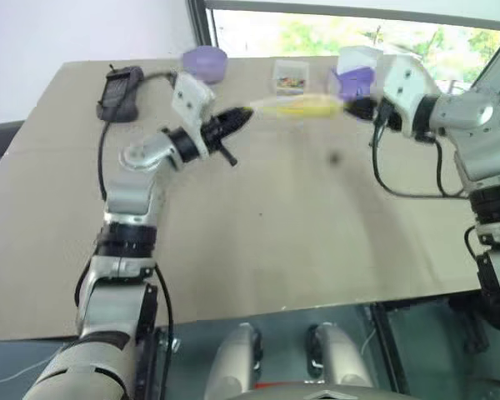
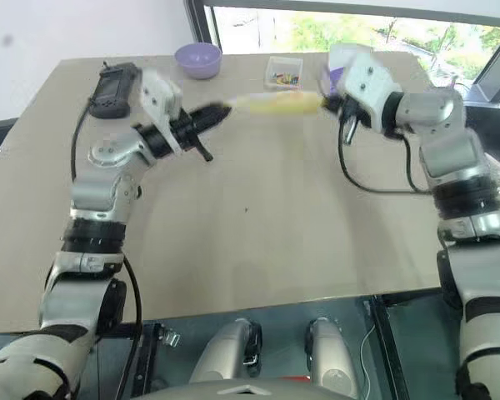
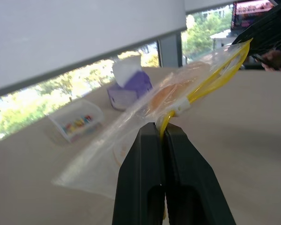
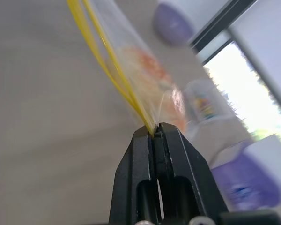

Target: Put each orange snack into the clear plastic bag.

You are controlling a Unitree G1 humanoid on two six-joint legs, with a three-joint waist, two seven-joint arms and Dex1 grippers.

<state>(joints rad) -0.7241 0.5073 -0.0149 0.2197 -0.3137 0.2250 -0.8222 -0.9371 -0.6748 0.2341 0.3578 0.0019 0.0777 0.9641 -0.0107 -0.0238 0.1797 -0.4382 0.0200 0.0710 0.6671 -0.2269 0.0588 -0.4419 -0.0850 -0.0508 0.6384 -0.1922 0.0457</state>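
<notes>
The clear plastic bag (image 1: pixel 300 106) hangs stretched above the far middle of the table, held at both ends of its yellow zipper strip. My left gripper (image 1: pixel 246 113) is shut on the bag's left end, its fingers (image 3: pixel 145 154) pinching the zipper by the white slider. At the bag's right end my right gripper (image 1: pixel 351 107) is shut on the strip, which runs away from its fingers (image 4: pixel 178 159). The orange snack (image 3: pixel 171 93) lies inside the bag, and it shows through the film as an orange blur (image 4: pixel 152 77).
A purple bowl (image 1: pixel 204 62) sits at the far edge of the table (image 1: pixel 275 242), with a small clear box of colourful bits (image 1: pixel 290 77) and a purple tissue box (image 1: pixel 357 75) to its right. At the far left lies a black device (image 1: pixel 121 92).
</notes>
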